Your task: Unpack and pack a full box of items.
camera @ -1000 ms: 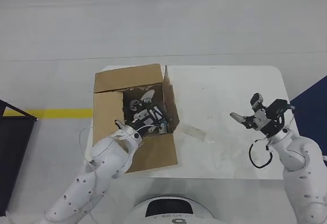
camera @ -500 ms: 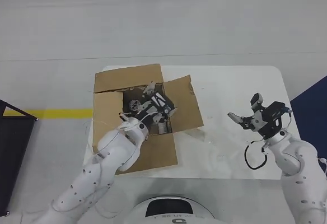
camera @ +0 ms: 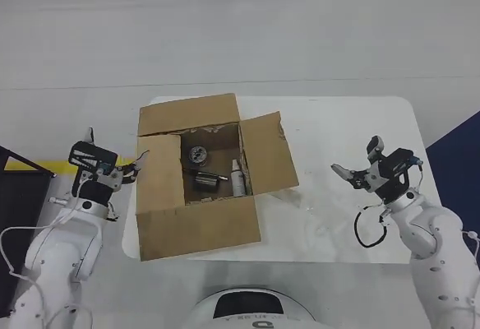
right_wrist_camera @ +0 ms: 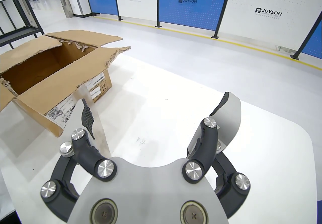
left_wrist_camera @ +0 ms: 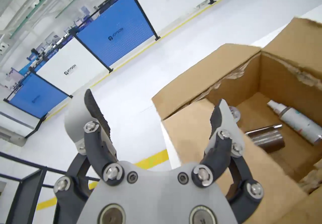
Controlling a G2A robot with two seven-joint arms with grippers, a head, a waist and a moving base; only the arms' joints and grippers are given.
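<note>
Box (camera: 162,222) sits open at the left end of the table (camera: 339,123). A bottle (camera: 237,174), metal cylinder (camera: 207,178) and round dial (camera: 197,154) lie on its floor. Both grippers are empty with jaws spread. The left gripper (left_wrist_camera: 154,100) is off the table's left edge beside the left flap (camera: 159,173), and the right gripper (right_wrist_camera: 155,99) is over the table's right part. We judge the step is unpacking: drop in vertically and avoid the ragged flap edges. Landing room is the table between the right flap (camera: 269,156) and the right gripper.
</note>
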